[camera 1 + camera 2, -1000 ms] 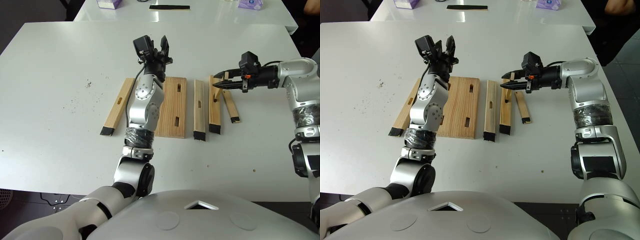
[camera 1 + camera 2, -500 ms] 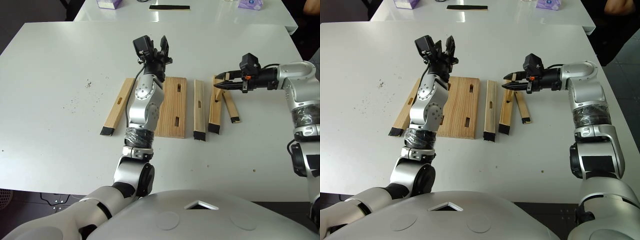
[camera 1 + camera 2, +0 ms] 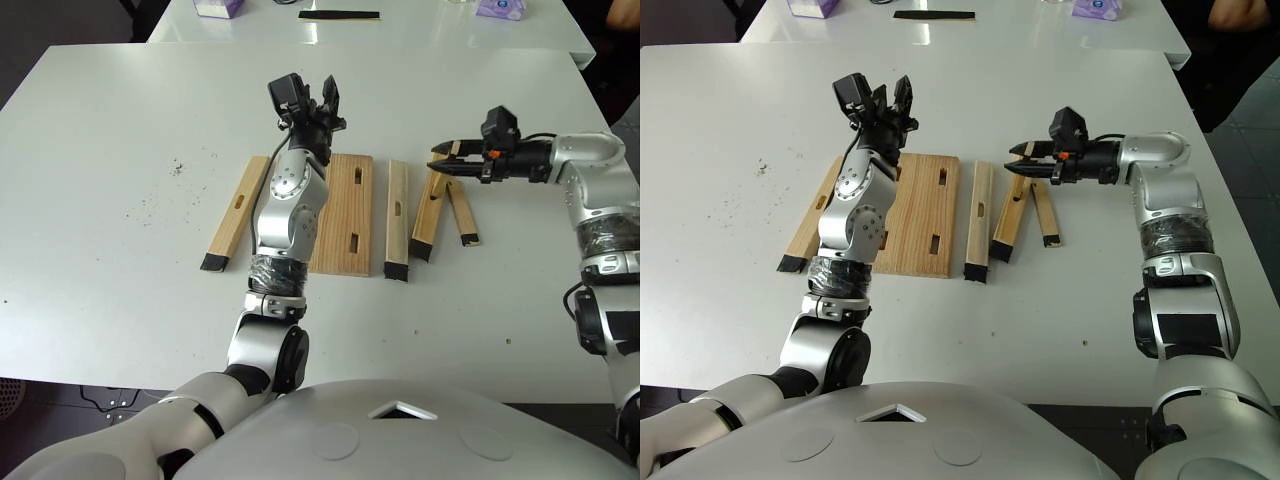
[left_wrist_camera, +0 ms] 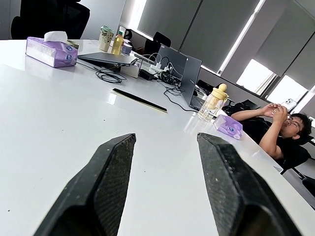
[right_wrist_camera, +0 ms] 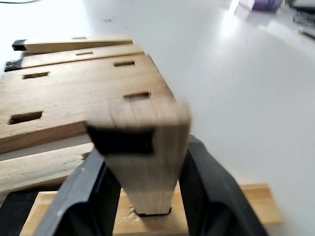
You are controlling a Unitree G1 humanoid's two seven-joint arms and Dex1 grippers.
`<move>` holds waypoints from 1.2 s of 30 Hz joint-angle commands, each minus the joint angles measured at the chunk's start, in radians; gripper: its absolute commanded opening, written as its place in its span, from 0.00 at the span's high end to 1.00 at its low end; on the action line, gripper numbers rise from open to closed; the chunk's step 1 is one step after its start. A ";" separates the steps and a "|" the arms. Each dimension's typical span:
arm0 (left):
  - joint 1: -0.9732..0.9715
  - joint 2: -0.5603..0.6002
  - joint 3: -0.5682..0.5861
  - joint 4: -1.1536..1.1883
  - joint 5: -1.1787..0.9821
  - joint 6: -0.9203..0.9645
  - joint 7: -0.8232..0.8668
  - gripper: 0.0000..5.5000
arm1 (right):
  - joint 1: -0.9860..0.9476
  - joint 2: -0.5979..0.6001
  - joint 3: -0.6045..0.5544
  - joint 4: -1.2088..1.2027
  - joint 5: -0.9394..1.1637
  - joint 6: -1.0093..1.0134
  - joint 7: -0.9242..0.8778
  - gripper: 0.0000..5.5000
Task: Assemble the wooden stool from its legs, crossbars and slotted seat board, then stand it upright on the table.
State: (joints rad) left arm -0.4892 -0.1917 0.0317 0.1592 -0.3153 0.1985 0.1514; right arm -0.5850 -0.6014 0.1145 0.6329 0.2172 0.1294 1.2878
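Note:
The slotted seat board (image 3: 340, 215) lies flat mid-table, partly behind my left forearm. One leg (image 3: 235, 215) lies to its left and another leg (image 3: 397, 220) to its right. My right gripper (image 3: 441, 170) is around a crossbar standing in the slot of a third leg (image 3: 427, 215), which slants with its black-tipped near end down by the table. The right wrist view shows the crossbar between the fingers (image 5: 86, 194), with that leg beneath. Another short crossbar (image 3: 462, 215) rests just right of it. My left gripper (image 3: 318, 95) stands raised beyond the board, open and holding nothing (image 4: 165, 187).
Dark specks (image 3: 170, 170) dot the table left of the parts. On the table behind stand two tissue boxes (image 3: 218, 8) (image 3: 500, 8) and a black strip (image 3: 340, 15). Bare tabletop stretches in front of the parts to the near edge.
The right gripper has moved down and drawn back a little to the right; the leg beneath it now slants, its black end swung left. Left arm unchanged.

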 commanded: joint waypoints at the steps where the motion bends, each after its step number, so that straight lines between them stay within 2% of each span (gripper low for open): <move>1: 0.003 -0.036 0.007 -0.008 0.003 -0.002 0.009 0.58 | -0.003 0.003 -0.049 -0.093 0.039 0.038 -0.025 0.56; 3: 0.006 -0.039 0.007 -0.012 0.002 0.000 0.011 0.58 | 0.019 -0.003 -0.055 -0.139 0.040 0.061 -0.039 0.51; 9: 0.025 -0.039 0.005 -0.037 -0.003 0.010 0.011 0.58 | 0.119 -0.090 -0.072 -0.281 0.007 0.081 -0.055 0.51; 14: 0.037 -0.034 0.006 -0.054 -0.002 0.015 0.012 0.58 | 0.100 -0.146 -0.142 -0.428 0.109 0.198 -0.030 0.51; 16: 0.041 -0.032 0.008 -0.061 -0.004 0.019 0.013 0.58 | 0.063 -0.118 -0.176 -0.496 0.181 0.270 -0.061 0.51; 18: 0.040 -0.030 0.010 -0.060 -0.003 0.019 0.014 0.58 | 0.013 -0.040 -0.196 -0.546 0.231 0.315 -0.154 0.51; 21: 0.026 -0.029 0.010 -0.039 -0.001 0.018 0.009 0.58 | -0.014 0.076 -0.120 -0.550 0.150 0.293 -0.310 0.51; 26: 0.003 -0.033 0.010 -0.004 0.001 0.008 0.004 0.58 | 0.010 0.179 -0.026 -0.485 0.040 0.212 -0.432 0.51; 32: -0.008 -0.037 0.012 0.016 -0.004 -0.002 0.000 0.58 | -0.028 0.178 -0.107 -0.577 0.121 0.276 -0.455 0.51; 36: -0.002 -0.036 0.015 0.005 -0.009 0.004 0.002 0.58 | 0.016 0.148 -0.113 -0.583 0.108 0.272 -0.452 0.51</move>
State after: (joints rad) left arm -0.4894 -0.1917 0.0386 0.1673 -0.3209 0.2010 0.1518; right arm -0.5896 -0.4323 -0.0015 0.0456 0.3426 0.3979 0.8377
